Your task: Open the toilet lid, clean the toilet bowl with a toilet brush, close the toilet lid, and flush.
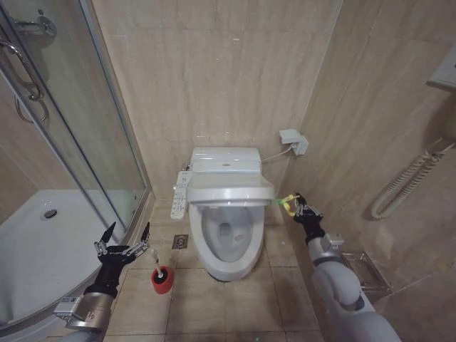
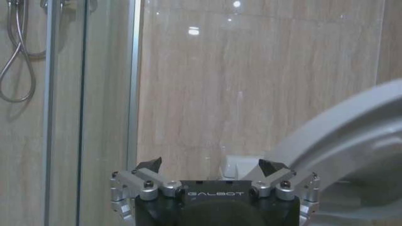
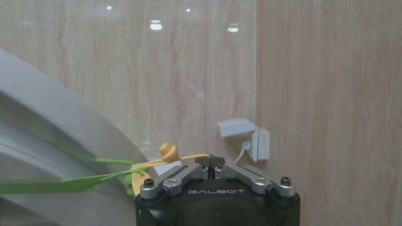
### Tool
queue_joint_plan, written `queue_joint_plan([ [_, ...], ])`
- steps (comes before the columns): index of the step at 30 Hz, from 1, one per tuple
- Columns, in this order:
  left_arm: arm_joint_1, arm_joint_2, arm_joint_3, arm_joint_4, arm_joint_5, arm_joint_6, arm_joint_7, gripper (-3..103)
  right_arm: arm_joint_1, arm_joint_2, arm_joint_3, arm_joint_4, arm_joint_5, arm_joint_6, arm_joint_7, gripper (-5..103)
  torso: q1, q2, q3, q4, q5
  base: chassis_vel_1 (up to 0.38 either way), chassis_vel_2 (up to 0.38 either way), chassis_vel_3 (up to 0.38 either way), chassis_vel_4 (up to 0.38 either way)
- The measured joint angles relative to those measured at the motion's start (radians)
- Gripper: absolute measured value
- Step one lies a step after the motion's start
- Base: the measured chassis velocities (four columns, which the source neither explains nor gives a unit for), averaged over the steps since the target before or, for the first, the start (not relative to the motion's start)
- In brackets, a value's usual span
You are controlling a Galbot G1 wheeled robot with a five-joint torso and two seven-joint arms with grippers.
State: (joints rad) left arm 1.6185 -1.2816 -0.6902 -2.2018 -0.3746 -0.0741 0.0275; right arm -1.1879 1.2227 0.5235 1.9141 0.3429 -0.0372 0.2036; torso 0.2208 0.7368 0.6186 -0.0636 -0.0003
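I faced a white toilet standing against a beige tiled wall. The toilet bowl [image 1: 226, 246] lay uncovered, its pale blue inside showing, with a long white button panel [image 1: 180, 194] fixed along its side nearer the glass shower door [image 1: 78, 135]. The toilet lid [image 1: 229, 189] was raised partway above the back of the bowl, tilted rather than fully upright, as far as I could tell from the head view.

My right gripper [image 1: 299, 206] hovered just beside the toilet, on the side away from the shower, level with the lid's edge. Its fingers [image 3: 202, 165] were clenched together on a yellow ring [image 3: 164, 155] that hung from a green strap [image 3: 69, 182] running to the lid's edge. In the right wrist view the strap stretched taut from the lid [image 3: 56, 127] to the ring. A small white wall outlet [image 1: 293, 141] sat on the side wall, just by the corner behind the toilet, on that same side.

My left gripper [image 1: 127, 239] hung low on the shower side of the toilet, well apart from the bowl, with its fingers [image 2: 148, 165] spread wide and holding nothing. The toilet brush [image 1: 154, 258] stood in its round red cup holder [image 1: 162, 280] on the floor near the bowl's front, just beside that released gripper, its thin white handle pointing up.
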Motion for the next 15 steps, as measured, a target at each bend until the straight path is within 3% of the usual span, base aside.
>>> queue_joint_plan([
  [15,0.0,0.0,0.0,0.0,0.0,0.0,0.0,100,0.213,0.003,-0.033,-0.146,0.033,-0.029,0.029,2,0.0,0.0,0.0,-0.0004,0.0,0.0,0.0,0.0,0.0],
])
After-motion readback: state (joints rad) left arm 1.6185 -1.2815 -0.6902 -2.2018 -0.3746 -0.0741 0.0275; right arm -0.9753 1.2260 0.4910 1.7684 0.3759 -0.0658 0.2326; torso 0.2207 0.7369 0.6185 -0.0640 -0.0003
